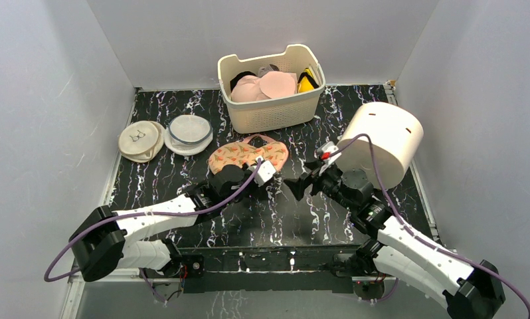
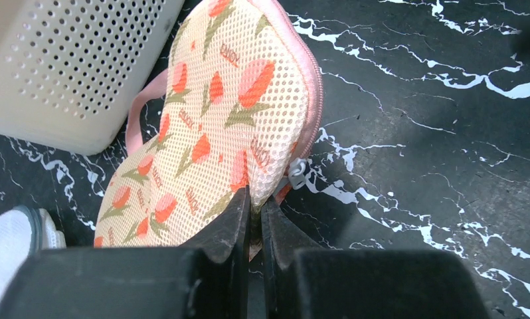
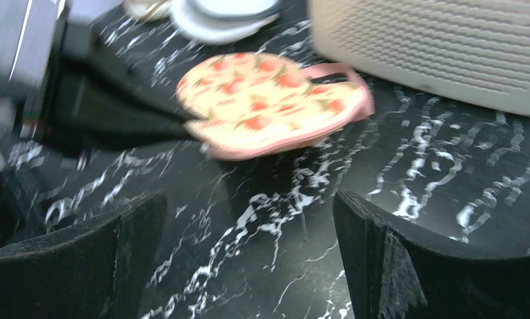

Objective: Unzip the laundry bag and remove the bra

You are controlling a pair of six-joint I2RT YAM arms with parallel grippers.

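We found the laundry bag [image 1: 249, 155] lying flat at 6 o'clock of the cream basket [image 1: 269, 113]: peach mesh, tulip print, pink edging, zip seemingly shut, pink loop at its 12 o'clock edge.

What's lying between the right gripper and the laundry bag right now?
Only bare marbled table, shown in the right wrist view, separates the open right gripper from the laundry bag.

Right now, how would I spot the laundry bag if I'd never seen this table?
Find the cream basket at the back of the table. Just in front of it lies the laundry bag, its near edge pinched by the left gripper. Unlike the round white mesh discs to its left, it is flat, peanut-shaped, peach with tulip prints and pink edging.
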